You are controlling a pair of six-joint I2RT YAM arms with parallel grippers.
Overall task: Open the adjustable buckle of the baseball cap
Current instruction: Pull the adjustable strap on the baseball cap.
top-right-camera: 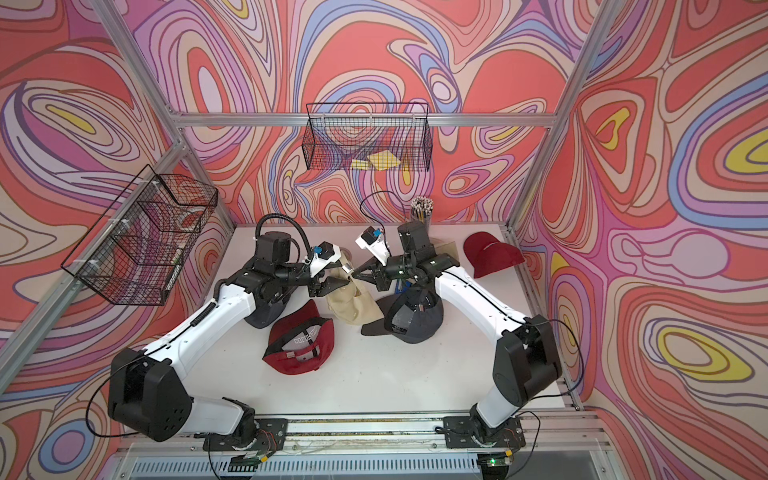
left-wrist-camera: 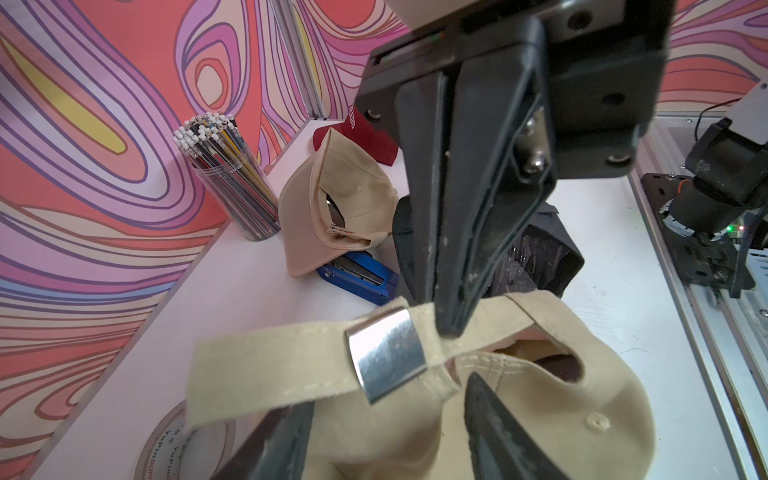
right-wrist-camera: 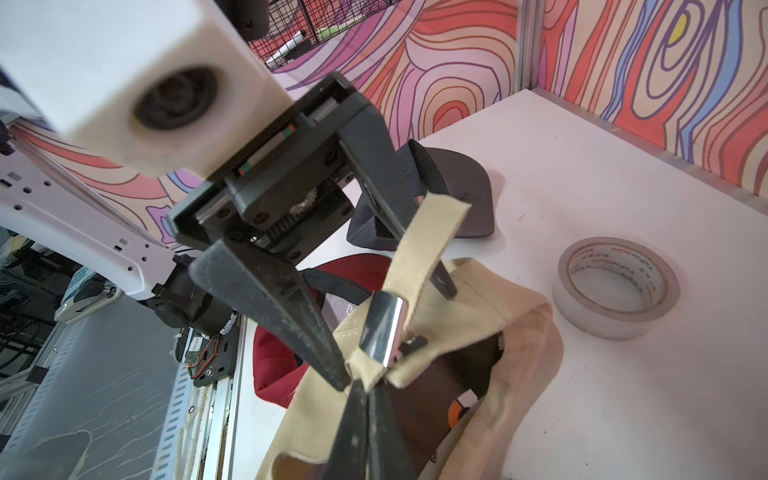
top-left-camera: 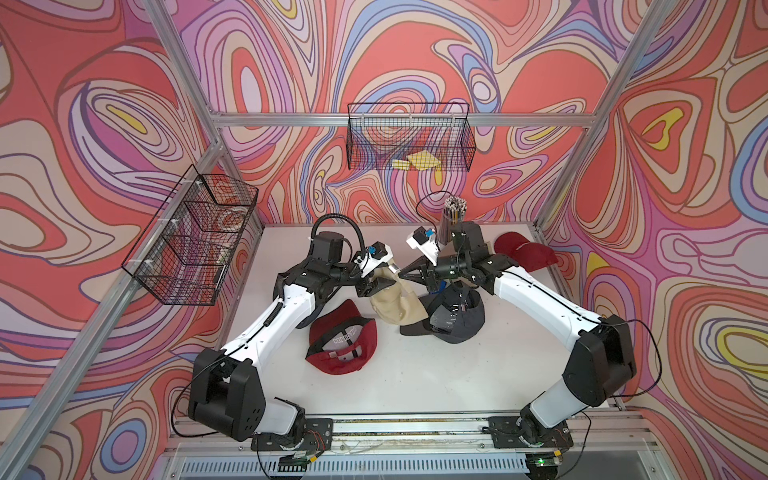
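Right gripper [right-wrist-camera: 368, 384] is pinched tight on the beige cap's [right-wrist-camera: 478, 316] strap [right-wrist-camera: 362, 365], with the metal buckle [right-wrist-camera: 384, 328] just past its tips. Left gripper [left-wrist-camera: 390, 390] has its jaws spread either side of that buckle, so I'd close squarely on the metal, not the loose tail [right-wrist-camera: 428, 241] beyond.

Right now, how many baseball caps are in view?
6: held beige cap; front red cap; grey cap beside it; rear red cap; second beige cap by pencils; dark cap under left arm. Others may be hidden.
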